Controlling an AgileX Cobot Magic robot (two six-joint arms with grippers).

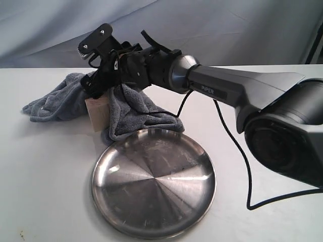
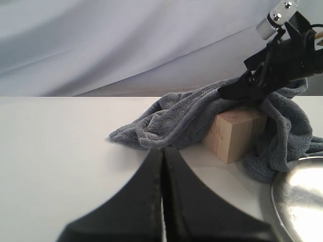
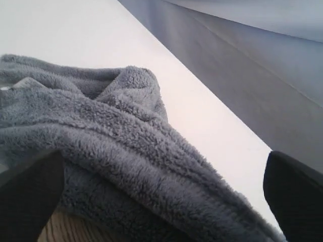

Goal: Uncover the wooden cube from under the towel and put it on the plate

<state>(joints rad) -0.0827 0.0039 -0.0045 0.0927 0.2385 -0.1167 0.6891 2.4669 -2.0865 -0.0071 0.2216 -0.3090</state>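
While the right arm (image 1: 242, 91) stretches almost level over the bench (image 1: 40, 191) from its right edge, the right gripper (image 1: 96, 83) tips down onto the towel (image 1: 55, 103), jaws spread wide astride a fleecy fold. The left gripper (image 2: 162, 151) sits well above the table, jaws pressed together. Towards the far edge stands the wooden cube (image 1: 98, 113), pale and straight-grained, with dark grey-blue fleece draped over its top. The round, scratched steel plate (image 1: 151, 186) lies just beside the towel.

White table (image 1: 45, 176) carries towel (image 1: 55, 101), wooden cube (image 1: 98, 115) (half draped), plate (image 1: 151, 186)
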